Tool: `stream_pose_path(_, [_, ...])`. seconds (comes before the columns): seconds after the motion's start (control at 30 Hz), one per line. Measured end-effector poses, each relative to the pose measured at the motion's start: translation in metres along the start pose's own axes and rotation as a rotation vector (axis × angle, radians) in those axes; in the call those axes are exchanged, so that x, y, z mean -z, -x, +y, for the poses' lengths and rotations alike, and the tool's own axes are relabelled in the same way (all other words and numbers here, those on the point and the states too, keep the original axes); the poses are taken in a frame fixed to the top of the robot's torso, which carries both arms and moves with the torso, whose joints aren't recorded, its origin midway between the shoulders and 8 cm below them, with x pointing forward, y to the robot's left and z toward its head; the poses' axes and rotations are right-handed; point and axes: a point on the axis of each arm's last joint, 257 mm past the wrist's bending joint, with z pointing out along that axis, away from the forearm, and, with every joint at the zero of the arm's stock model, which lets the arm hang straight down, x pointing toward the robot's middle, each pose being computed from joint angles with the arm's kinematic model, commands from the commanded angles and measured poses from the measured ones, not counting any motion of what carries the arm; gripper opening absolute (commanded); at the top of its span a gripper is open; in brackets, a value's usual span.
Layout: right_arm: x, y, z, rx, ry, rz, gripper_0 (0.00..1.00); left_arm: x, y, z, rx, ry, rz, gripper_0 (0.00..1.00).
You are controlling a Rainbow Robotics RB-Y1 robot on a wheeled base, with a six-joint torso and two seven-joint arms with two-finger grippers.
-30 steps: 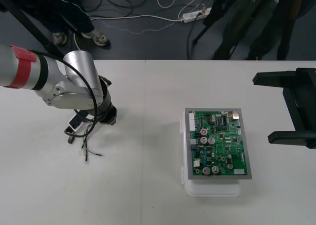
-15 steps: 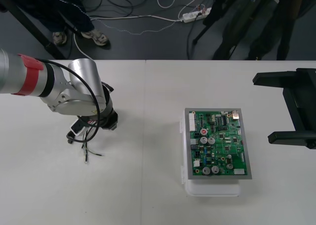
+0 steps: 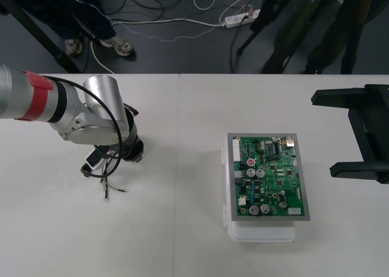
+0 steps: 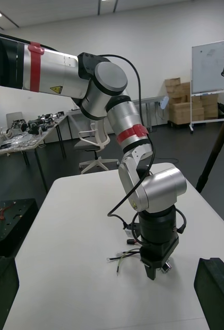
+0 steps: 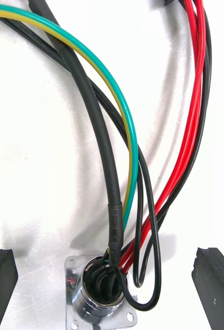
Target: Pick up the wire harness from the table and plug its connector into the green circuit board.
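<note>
The green circuit board (image 3: 268, 177) lies on its white base (image 3: 261, 233). Well left of it, the wire harness (image 3: 108, 180) rests on the table (image 3: 182, 228): glossy red, black and green wires (image 5: 130, 154) entering a round metal socket (image 5: 99, 291) with a square flange. Your left gripper (image 5: 109, 255) straddles that socket, fingers (image 5: 1, 278) wide apart and clear of it. Your right gripper (image 3: 322, 132) waits at the right edge, fingers apart.

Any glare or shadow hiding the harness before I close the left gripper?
Left wrist view: glints on the metal socket, faint shadow beside the wires, nothing masked between the fingers of the open left gripper. Front view: even light, no glare on the table; the left arm, not shadow, covers most of the harness. Right wrist view: soft shadow under the left gripper.
</note>
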Motion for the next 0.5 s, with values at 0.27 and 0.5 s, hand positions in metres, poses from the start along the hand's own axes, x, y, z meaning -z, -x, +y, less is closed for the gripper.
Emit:
stream_pose_path(0.27, [0.0,0.0,0.0,0.0,0.0,0.0,1.0,-0.0009,-0.006,-0.0011,0.006,0.004,0.023,1.0])
stream_pose_path(0.5, [0.0,0.0,0.0,0.0,0.0,0.0,1.0,-0.0058,-0.0054,-0.0001,0.014,0.008,0.028,0.87])
